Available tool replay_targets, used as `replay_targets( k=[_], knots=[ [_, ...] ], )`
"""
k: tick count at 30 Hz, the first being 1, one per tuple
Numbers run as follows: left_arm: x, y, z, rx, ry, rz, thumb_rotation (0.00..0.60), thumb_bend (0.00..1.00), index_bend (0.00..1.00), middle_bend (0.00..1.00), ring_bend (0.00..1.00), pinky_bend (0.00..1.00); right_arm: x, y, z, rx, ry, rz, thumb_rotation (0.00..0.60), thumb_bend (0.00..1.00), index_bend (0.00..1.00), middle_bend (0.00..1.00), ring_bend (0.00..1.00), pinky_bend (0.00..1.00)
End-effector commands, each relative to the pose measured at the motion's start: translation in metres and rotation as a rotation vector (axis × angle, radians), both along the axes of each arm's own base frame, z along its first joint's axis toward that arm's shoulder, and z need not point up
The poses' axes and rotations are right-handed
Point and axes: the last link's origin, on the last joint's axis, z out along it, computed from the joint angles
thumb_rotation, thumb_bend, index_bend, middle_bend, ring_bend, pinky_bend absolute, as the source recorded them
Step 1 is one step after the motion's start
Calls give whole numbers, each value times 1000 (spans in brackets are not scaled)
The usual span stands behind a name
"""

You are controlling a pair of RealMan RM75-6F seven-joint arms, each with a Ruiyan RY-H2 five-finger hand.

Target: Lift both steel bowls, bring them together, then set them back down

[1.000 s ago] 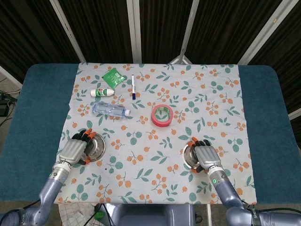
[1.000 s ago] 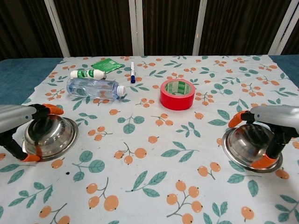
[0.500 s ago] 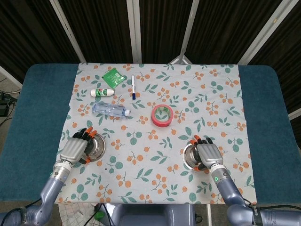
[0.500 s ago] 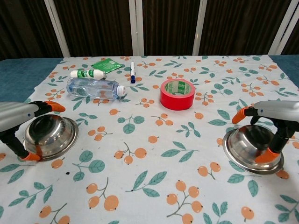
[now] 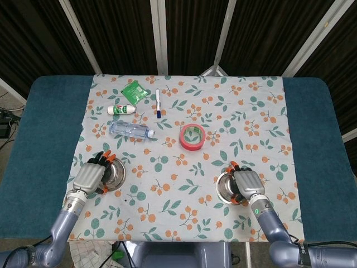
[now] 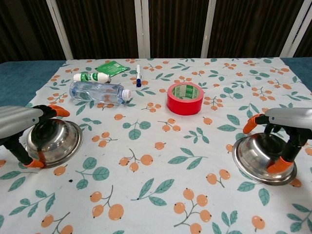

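Two steel bowls stand on the flowered cloth. The left bowl (image 5: 115,173) (image 6: 54,141) is near the front left, and the right bowl (image 5: 227,187) (image 6: 261,155) is near the front right. My left hand (image 5: 88,177) (image 6: 19,123) arches over the left bowl's outer side, with its fingers spread across the rim. My right hand (image 5: 248,185) (image 6: 287,122) hovers over the right bowl's outer side in the same way. Both bowls rest flat on the cloth. Neither hand has its fingers closed on a rim.
A red tape roll (image 5: 192,137) (image 6: 185,98) sits mid-table between the bowls. At the back left lie a clear water bottle (image 6: 97,92), a small white bottle (image 6: 91,77), a green packet (image 6: 112,67) and a pen (image 6: 138,75). Blue table edges flank the cloth (image 5: 184,218).
My right hand has moved only slightly, its fingers still at the bowl's rim. The left hand has barely shifted. Both bowls stay on the cloth.
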Motion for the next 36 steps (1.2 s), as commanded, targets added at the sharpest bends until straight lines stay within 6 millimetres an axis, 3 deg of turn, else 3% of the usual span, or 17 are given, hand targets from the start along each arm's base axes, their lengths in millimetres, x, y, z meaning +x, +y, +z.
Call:
replay_targets(
  k=[1, 10, 22, 29, 36],
  knots=[
    [-1, 0, 1, 2, 1, 0, 600, 23, 73, 0, 5, 227, -1, 1, -2, 3, -5, 0, 600, 149, 219, 70, 279, 335],
    [-4, 0, 1, 3, 20, 15, 600, 25, 79, 3, 47, 280, 0, 3, -6, -4, -17, 21, 600, 150, 300, 164, 382, 480],
    [-4, 3, -2, -4, 32, 23, 600, 25, 86, 39, 60, 294, 1, 4, -7, -10, -14, 43, 600, 149, 437, 315, 434, 480],
    [-5, 5, -5, -8, 50, 28, 600, 32, 123, 79, 77, 302, 2, 4, -7, -11, -16, 49, 600, 149, 461, 324, 441, 480],
    [-2, 5, -5, 11, 59, 9, 600, 100, 171, 137, 115, 330, 5, 3, -6, -21, -25, 61, 600, 163, 501, 347, 465, 480]
  ],
)
